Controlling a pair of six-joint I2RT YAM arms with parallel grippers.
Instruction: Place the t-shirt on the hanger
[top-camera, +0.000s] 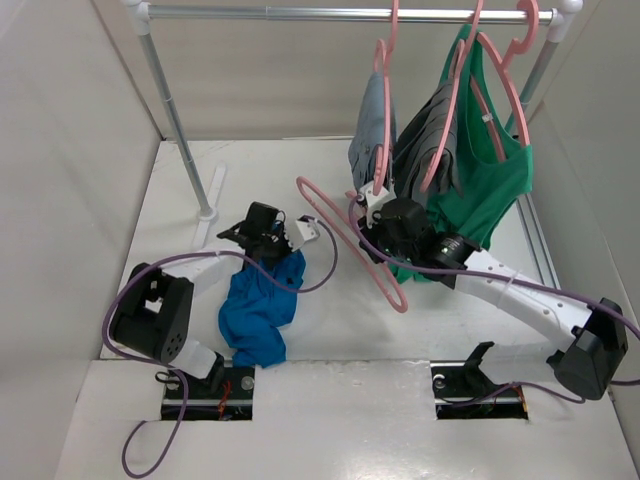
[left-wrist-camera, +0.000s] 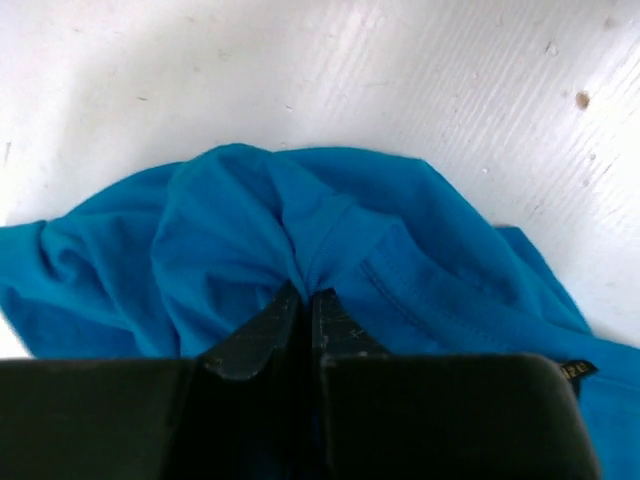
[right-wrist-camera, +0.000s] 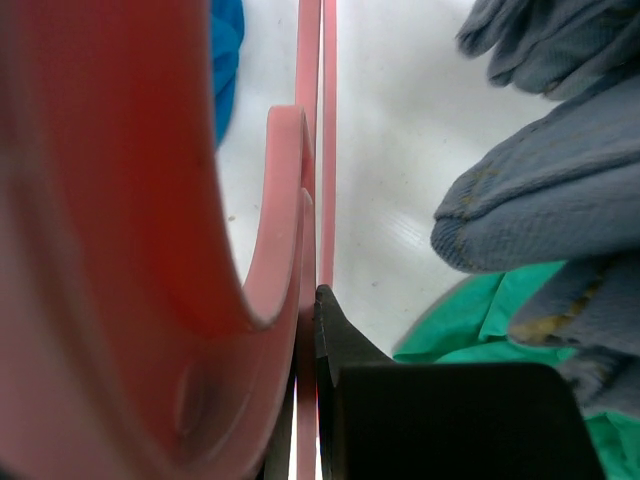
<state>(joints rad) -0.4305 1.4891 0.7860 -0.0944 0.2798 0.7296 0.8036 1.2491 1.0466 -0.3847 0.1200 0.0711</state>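
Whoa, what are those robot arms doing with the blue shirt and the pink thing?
The left gripper is pinching a fold of the blue t-shirt, which lies crumpled on the table. The right gripper is shut on the pink hanger, off to the side of the shirt. The shirt is not on the hanger yet. A green tank top and grey garments hang on the rail behind.

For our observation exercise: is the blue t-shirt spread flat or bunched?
Bunched. The t-shirt lies crumpled on the table, folds gathering where the left gripper pinches it.
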